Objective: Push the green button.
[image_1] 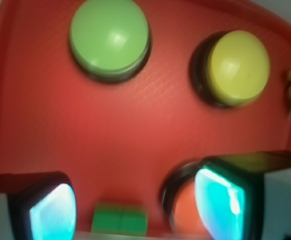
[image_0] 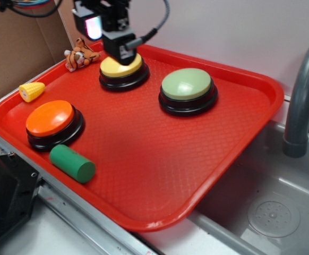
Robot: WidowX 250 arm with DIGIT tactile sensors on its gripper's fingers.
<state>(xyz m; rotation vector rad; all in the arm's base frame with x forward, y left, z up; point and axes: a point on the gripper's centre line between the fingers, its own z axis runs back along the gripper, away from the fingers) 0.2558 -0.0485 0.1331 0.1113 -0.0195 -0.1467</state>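
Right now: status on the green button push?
Tool open, holding nothing. Green button unpressed on red tray. Yellow button beside it; nothing on top.

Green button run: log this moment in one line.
target: green button unpressed | claw open, apart from it | yellow button beside target | tray

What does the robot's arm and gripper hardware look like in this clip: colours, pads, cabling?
The gripper has black, boxy fingers whose inner pads glow pale cyan-white in the wrist view. From outside, the arm end is a stack of black blocks with one lit whitish-pink panel, and a grey sheathed cable curving off the top. No readable markings.
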